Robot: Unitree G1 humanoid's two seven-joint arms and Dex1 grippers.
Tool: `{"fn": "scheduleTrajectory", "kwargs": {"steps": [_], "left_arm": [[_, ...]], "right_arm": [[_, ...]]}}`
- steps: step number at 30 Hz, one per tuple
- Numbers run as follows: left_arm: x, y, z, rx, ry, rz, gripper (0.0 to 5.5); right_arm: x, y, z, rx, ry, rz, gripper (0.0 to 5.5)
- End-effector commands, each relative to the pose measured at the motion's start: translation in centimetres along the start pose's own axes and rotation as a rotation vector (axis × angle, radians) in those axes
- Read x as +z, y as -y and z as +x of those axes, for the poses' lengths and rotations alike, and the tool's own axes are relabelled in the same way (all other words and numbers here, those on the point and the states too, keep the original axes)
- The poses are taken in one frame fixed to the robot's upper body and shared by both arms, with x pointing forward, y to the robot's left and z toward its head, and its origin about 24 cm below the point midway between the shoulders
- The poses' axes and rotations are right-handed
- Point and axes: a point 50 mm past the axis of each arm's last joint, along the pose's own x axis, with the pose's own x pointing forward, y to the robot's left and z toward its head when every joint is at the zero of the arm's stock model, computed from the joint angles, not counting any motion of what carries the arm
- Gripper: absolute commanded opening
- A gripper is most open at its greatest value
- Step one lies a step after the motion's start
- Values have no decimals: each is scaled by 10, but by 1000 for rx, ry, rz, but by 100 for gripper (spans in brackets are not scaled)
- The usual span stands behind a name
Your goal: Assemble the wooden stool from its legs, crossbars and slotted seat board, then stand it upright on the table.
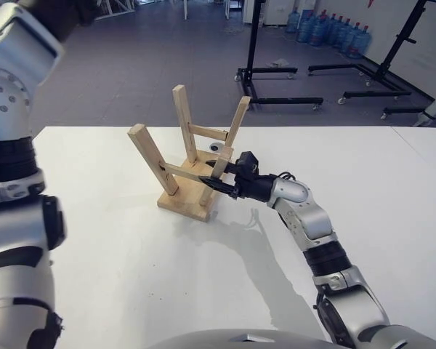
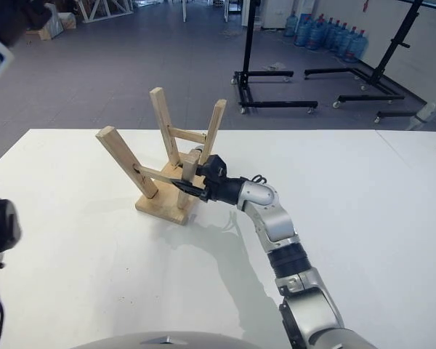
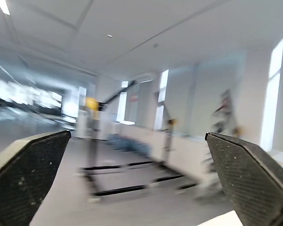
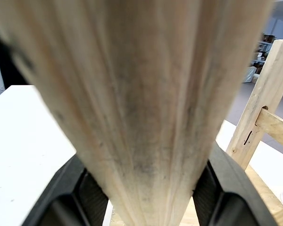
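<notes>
Your right gripper (image 1: 216, 186) is pinching the near right leg (image 4: 132, 94) of the stool (image 1: 192, 156), pads pressing on both sides of the wood well above the seat board (image 1: 183, 203). Your left gripper (image 3: 141, 179) is hanging high above the table with its fingers (image 3: 28, 174) spread wide, holding nothing. The stool is sitting upside down, seat board flat on the table (image 1: 131, 291) and legs pointing up, towards the far edge and left of the middle. It looks assembled, so I'm reading the flip as the remaining step. The main risk is that you're lifting by one leg only, so the weight is levering on that one slot joint and the leg may pull out or the stool may swing in the pinch. The near left leg (image 1: 152, 158) is leaning outward, so I'm doubting its seating; its crossbar (image 1: 180, 171) may pop under twist. The board may also skid towards the far edge if you're tipping rather than lifting. I'm suggesting you bring the left gripper down to brace before turning.
</notes>
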Motion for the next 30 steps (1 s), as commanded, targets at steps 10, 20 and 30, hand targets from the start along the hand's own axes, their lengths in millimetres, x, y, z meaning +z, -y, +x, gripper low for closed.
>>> {"fn": "scheduleTrajectory", "kwargs": {"steps": [10, 20, 30], "left_arm": [[-161, -93, -119, 4, -463, 97, 525], [-179, -64, -153, -10, -531, 33, 525], [-192, -22, -141, -65, -501, -39, 525]], "right_arm": [[6, -19, -33, 89, -16, 143, 206], [4, -15, -29, 35, -41, 93, 206], [2, -17, -28, 30, -43, 96, 206]]}}
